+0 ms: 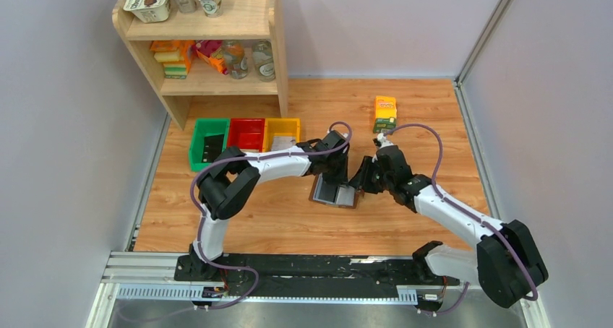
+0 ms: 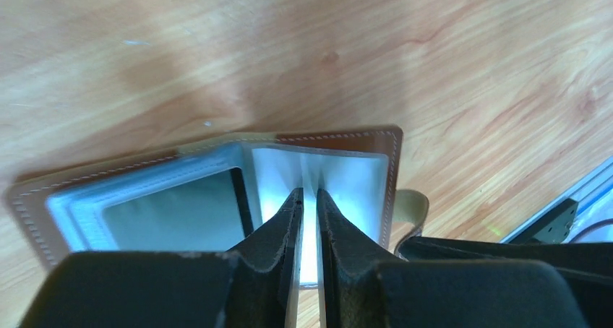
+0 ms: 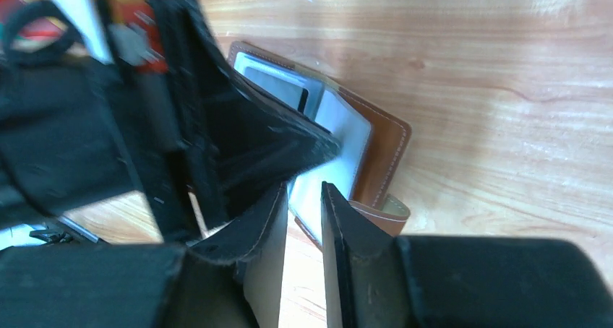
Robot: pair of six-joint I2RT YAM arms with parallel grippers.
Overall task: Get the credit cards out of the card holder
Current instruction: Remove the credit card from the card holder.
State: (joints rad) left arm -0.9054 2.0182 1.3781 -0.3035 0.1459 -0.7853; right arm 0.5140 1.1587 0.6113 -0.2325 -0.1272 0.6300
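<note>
3 bins sit left in the top view: green bin [image 1: 194, 152], red bin [image 1: 246, 122], yellow bin [image 1: 283, 121], probably the drop spot for removed cards. Contents are too small to identify.

The left gripper [image 2: 307, 194] is down on the card holder [image 2: 340, 138], which lies open and flat on the wooden table [image 1: 289, 223], mid-table between the 2 arms. The jaws are nearly together over the fold, with a pale sleeve page between the tips. Cannot tell if it's pinched or just pressed. Likely reason: pin or spread the holder so it won't slide while the other arm pulls.

1 holder, with 1 clasp tab [image 2: 413, 206] sticking out on its right edge. 1 credit card [image 2: 177, 211] can be counted, dark, still inside the left sleeve. The right page looks pale and no card shows in it.

The right gripper [image 3: 302, 192] is low at the holder's right edge, jaws slightly parted, nothing between them, bare wood showing through the gap. It looks lined up to go in for a sleeve or a card edge. No card is out yet that I can see.

1 orange-green carton [image 1: 385, 113] stands behind the right gripper, well apart from the holder and not involved.
</note>
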